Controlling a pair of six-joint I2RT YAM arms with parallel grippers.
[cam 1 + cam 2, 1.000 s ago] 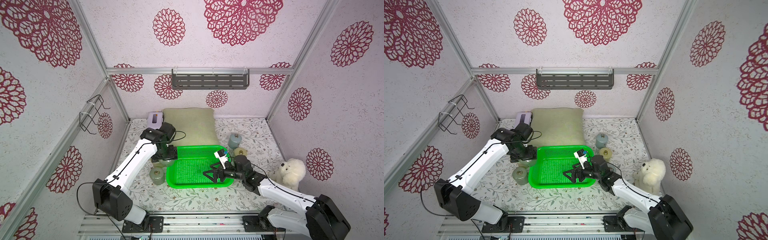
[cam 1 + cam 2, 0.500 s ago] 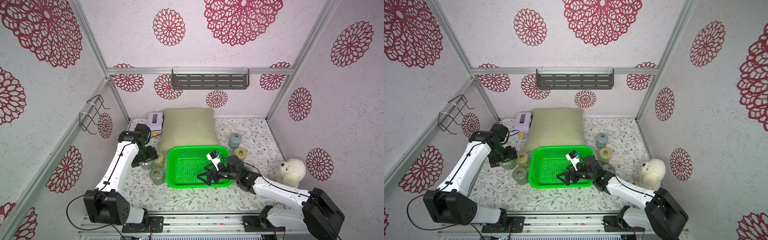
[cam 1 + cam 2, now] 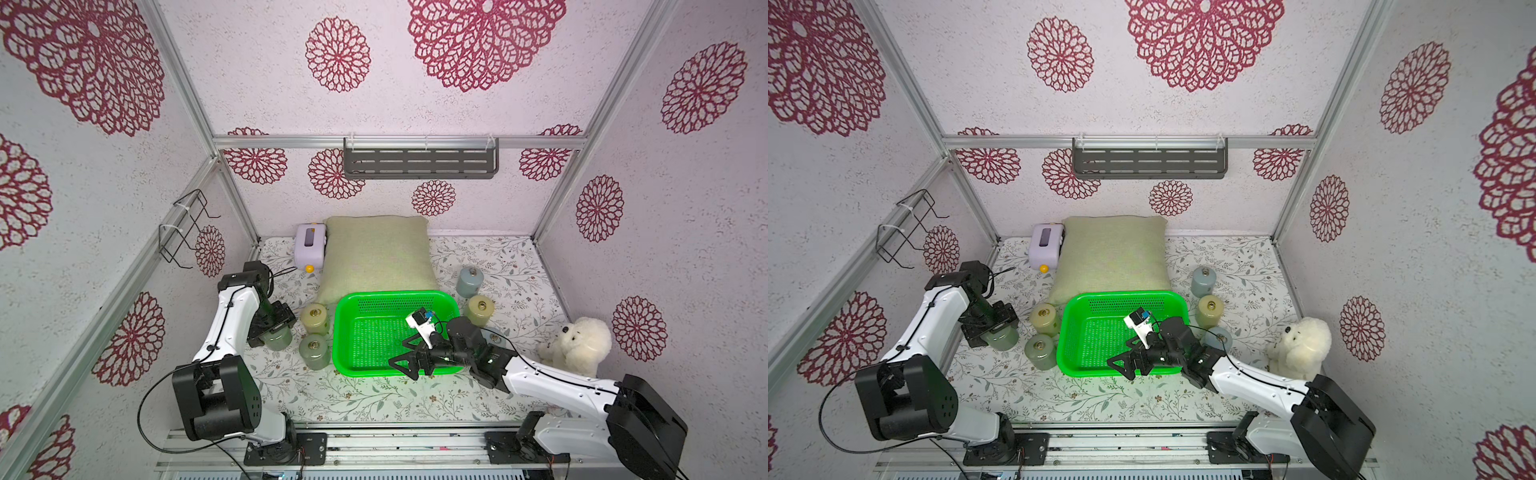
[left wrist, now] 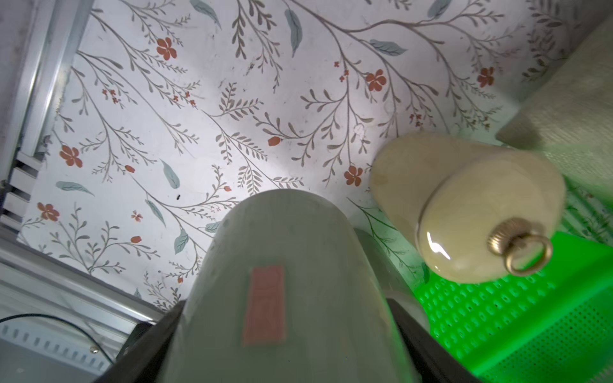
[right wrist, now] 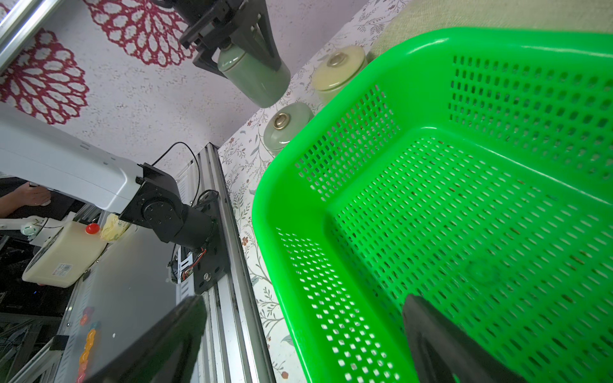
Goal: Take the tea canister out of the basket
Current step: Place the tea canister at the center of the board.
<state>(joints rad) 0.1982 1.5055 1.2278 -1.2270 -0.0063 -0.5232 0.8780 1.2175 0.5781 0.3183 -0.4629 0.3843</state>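
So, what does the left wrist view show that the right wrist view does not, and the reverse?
Only the left wrist view shows the red rectangular label on the grey-green glazed tea canister held by the left gripper. Only the right wrist view shows the white left arm and the open right gripper, its fingers wide apart. Both show the held canister, the beige glazed canister and the bright green perforated plastic basket.
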